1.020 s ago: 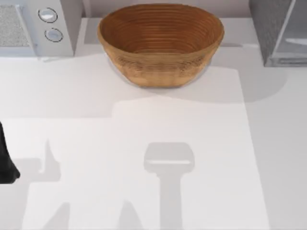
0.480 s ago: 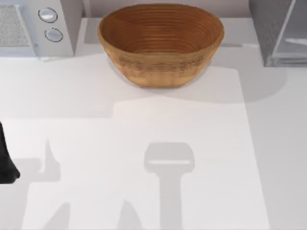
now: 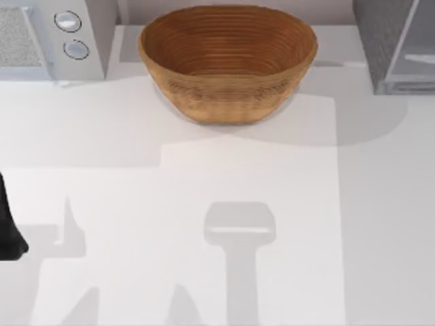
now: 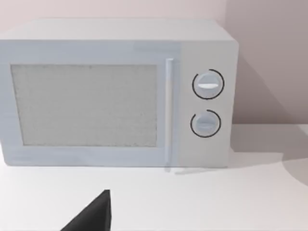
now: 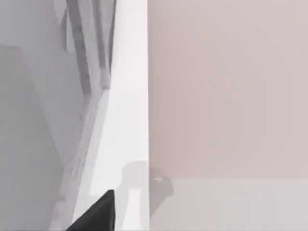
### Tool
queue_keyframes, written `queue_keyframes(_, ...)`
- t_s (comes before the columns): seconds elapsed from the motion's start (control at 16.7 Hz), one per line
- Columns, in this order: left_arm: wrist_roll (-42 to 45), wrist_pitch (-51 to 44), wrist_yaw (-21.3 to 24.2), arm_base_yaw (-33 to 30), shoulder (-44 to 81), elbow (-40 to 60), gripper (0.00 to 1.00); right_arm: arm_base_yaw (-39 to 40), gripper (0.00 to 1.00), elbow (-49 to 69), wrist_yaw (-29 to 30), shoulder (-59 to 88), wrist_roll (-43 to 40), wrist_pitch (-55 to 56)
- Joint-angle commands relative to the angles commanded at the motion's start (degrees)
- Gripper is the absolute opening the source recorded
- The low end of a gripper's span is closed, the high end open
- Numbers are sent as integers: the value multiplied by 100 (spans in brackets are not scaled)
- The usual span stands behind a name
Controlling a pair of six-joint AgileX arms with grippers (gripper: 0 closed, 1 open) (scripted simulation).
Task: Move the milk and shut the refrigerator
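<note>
Refrigerator [image 3: 394,47] at the counter's far right corner, pale door panel apparently ajar. No milk visible. Woven basket [image 3: 228,64] at far centre, microwave [image 3: 51,41] far left. Left arm [image 3: 8,227] parked at left edge. Fingers' spread: cannot tell. Risk: door left ajar if pushed off-centre.

Brown ribbed basket [image 3: 228,61]; speckled dark grey refrigerator [image 3: 380,37] side

Top view: a dark part of the left arm [image 3: 9,231] is seen at the table's left edge, toward the near corner. Left wrist view: one dark fingertip of the left gripper [image 4: 94,215] is seen over the table surface. Right wrist view: one dark fingertip of the right gripper [image 5: 96,214] is seen likewise.
</note>
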Motion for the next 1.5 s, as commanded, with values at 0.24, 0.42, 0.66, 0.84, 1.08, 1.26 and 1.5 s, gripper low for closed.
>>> queue_keyframes(0.24, 0, 0, 0, 0, 0, 0, 100, 297, 100, -156, 131, 156, 268, 207)
queue_keyframes(0.42, 0, 0, 0, 0, 0, 0, 100, 229, 100, -153, 120, 124, 257, 220)
queue_keyframes(0.66, 0, 0, 0, 0, 0, 0, 100, 586, 100, -258, 360, 36, 481, 338)
queue_keyframes(0.84, 0, 0, 0, 0, 0, 0, 100, 1314, 100, -476, 919, -147, 963, 600)
queue_keyframes(1.08, 0, 0, 0, 0, 0, 0, 100, 2609, 100, -881, 1975, -454, 1851, 1072)
queue_keyframes(1.26, 0, 0, 0, 0, 0, 0, 100, 3640, 100, -1215, 2823, -681, 2560, 1439)
queue_keyframes(1.5, 0, 0, 0, 0, 0, 0, 100, 4822, 100, -1593, 3782, -919, 3347, 1846)
